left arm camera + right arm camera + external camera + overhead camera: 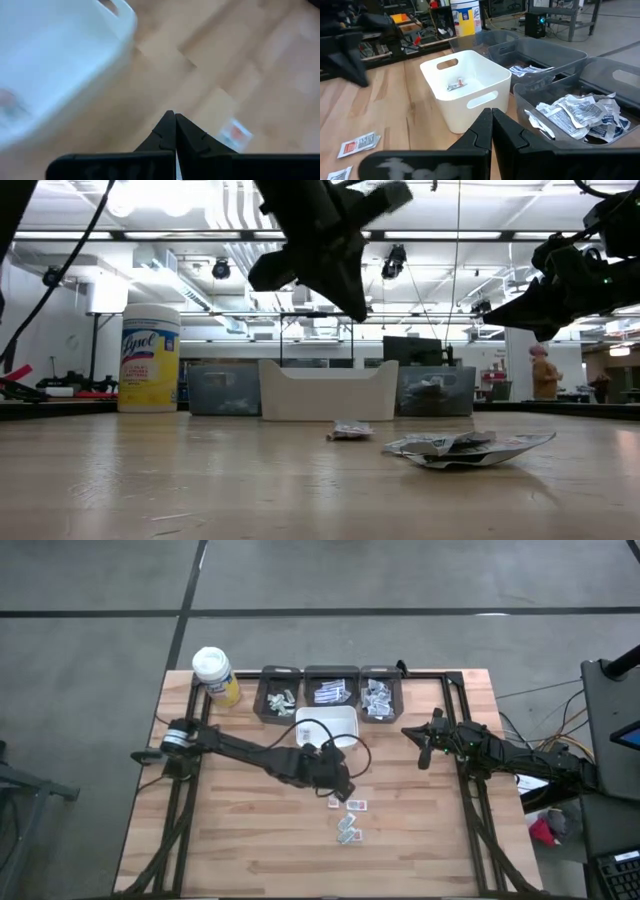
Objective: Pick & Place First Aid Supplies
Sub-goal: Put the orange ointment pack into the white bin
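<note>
Several first aid supplies, small white packets, lie flat on the wooden table near its middle; the low view shows them as a small one and a crumpled pile. My left gripper hangs shut above the table, between these packets and the white bin, slanting down. No packet shows between its fingertips. One packet lies on the wood below it. Another packet lies inside the white bin. My right gripper waits shut at the right, raised and pointing toward the bins.
Three dark bins holding packets stand in a row at the far edge behind the white bin. A white-capped yellow bottle stands at the far left. Bare wood lies at the near left and near right.
</note>
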Controlling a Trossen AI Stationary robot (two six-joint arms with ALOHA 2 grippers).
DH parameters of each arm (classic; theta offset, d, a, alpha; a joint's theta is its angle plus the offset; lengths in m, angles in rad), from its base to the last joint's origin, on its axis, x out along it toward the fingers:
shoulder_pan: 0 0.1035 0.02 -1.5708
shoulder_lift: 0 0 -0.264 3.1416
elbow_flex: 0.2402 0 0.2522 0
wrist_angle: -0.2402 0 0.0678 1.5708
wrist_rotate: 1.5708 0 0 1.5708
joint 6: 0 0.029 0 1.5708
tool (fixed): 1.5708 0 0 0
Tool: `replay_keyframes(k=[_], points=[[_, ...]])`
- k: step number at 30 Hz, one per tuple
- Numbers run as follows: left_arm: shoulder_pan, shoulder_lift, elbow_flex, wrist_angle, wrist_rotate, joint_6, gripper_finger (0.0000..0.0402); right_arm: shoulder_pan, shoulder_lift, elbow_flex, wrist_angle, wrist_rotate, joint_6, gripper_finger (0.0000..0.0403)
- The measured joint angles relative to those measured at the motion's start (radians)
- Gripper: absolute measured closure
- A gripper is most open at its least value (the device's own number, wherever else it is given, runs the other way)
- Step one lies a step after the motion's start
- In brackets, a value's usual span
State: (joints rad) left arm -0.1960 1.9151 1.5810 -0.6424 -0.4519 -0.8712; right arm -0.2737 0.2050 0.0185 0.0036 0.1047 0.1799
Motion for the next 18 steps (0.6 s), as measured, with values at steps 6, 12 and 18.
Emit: replay_keyframes(k=[6,12,18], points=[[-0.002,0.0,0.0,0.004,0.222,-0.214,0.0387,0.0,0.0,0.0,0.0,0.0,-0.004,0.0394],[-0.008,0.042,-0.006,0.0,0.234,-0.235,0.0323,0.0,0.0,0.0,0.0,0.0,-0.008,0.0394],[-0.004,0.08,-0.071,0.022,0.239,-0.164,0.0276,0.0,0.0,0.0,0.0,0.0,-0.004,0.0394]])
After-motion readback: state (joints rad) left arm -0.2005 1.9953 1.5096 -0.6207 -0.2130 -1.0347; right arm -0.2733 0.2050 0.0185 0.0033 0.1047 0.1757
